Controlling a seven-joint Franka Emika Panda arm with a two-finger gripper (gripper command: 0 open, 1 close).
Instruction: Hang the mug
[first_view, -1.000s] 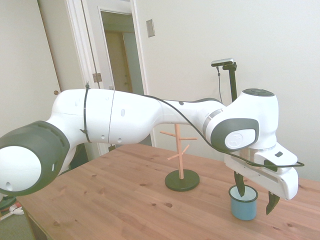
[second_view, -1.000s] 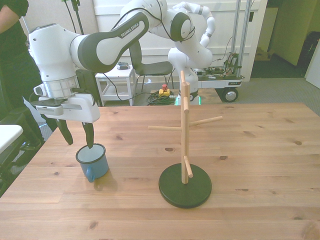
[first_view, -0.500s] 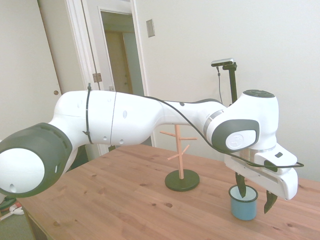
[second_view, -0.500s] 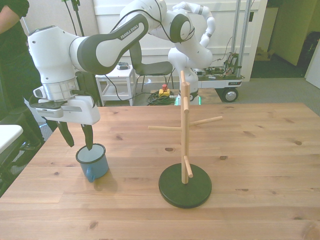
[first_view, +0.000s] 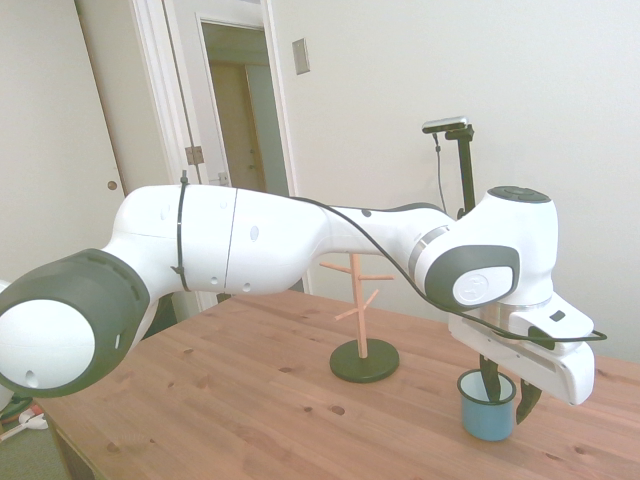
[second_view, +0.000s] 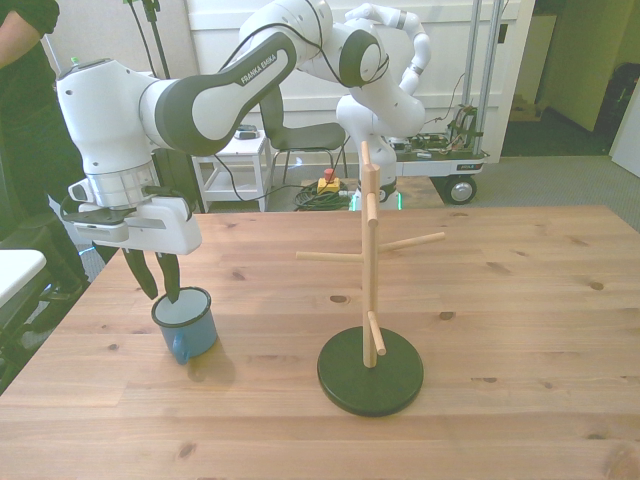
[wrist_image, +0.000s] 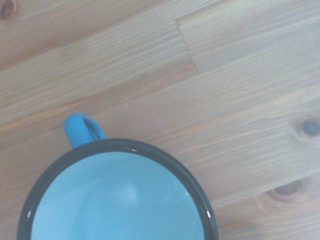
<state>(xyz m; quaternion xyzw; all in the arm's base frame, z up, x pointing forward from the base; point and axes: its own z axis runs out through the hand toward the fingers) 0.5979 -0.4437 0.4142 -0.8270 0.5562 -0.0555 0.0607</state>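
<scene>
Your wrist view cuts the mug (wrist_image: 117, 200) off at the frame edge: you see only part of the dark rim, the pale inside and the blue handle (wrist_image: 82, 130) sticking out over the wooden table (wrist_image: 240, 75). In the side view the gripper's housing covers the tops of both fingers, and the handle is out of sight there. Whether either finger (second_view: 171, 277) presses on the enamel is too fine to tell from any view.

The gripper (second_view: 157, 285) stands over the mug (second_view: 186, 322) with its jaws still well parted (much more than one wall's thickness). One dark finger reaches down inside the rim; the other hangs just outside the wall, on the front view's left. In the side view (first_view: 505, 385) the same: one finger in the cup, the other against its outer side. A firm grip is not confirmed.

The mug (first_view: 487, 405) sits upright on the table, toward the front view's left, handle toward the camera. The peg tree (second_view: 370, 290) stands well apart, toward the front view's right, its pegs bare.

A person (second_view: 25, 110) stands at the front view's left edge, mostly cropped.
</scene>
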